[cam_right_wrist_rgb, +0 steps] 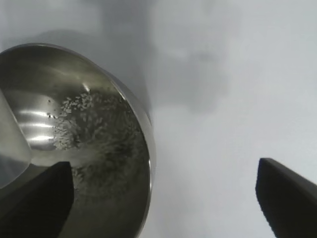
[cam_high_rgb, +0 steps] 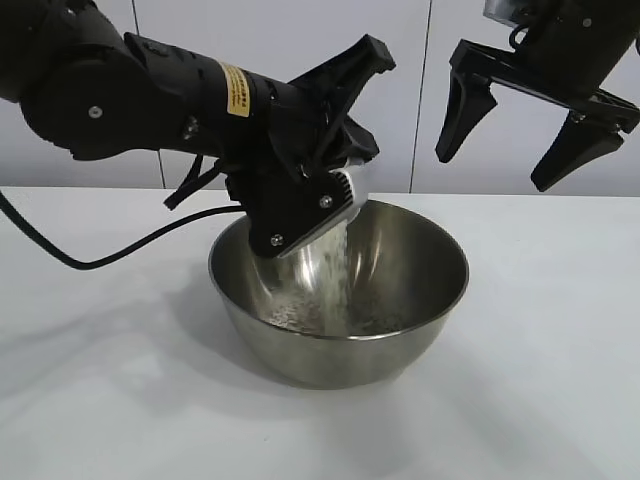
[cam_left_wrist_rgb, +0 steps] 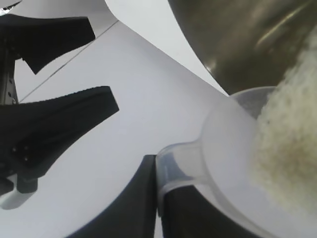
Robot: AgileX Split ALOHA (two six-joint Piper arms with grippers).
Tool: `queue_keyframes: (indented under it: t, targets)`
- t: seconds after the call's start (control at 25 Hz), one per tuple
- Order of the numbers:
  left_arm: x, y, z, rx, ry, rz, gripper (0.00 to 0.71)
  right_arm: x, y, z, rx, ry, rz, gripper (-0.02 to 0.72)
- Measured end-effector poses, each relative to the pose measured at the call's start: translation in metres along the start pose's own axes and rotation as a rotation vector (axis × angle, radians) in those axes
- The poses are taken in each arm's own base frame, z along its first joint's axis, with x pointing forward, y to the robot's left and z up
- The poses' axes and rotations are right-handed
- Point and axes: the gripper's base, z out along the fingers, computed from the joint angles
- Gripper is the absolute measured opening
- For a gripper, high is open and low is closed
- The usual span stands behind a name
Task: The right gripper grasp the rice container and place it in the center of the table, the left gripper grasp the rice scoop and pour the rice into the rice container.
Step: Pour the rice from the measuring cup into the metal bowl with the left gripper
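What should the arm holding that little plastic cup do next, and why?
Probably keep tipping a little further. The left gripper holds the rice scoop tilted over the rice container, and rice is streaming out, yet plenty remains inside the scoop. The right gripper hangs open above, clear of the pour.

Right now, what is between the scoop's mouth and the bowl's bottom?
Exterior view: only falling rice between the rice scoop, tipped in the left pincer, and the rice container.
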Motion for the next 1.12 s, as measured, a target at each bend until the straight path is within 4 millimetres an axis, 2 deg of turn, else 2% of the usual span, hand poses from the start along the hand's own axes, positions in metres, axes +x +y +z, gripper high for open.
queue_keyframes:
  t: [0.28,0.88,1.0,1.12]
  targets:
    - [-0.0040,0.0015,-0.0001,-0.019,-0.043,0.106,0.003,0.0002,0.0000,0.0000,0.000,0.002,-0.013,0.694]
    - [-0.0059,0.0020,-0.0002,-0.028,-0.063,0.198,0.003,0.0002,0.0000,0.0000,0.000,0.002,-0.019,0.694]
    - [-0.0059,0.0020,-0.0002,-0.028,-0.063,0.190,0.003,0.0002,0.0000,0.0000,0.000,0.002,-0.019,0.694]
    - [-0.0050,0.0022,-0.0002,-0.027,-0.054,0.092,0.003,-0.0001,0.0000,0.0000,0.000,-0.001,-0.019,0.694]
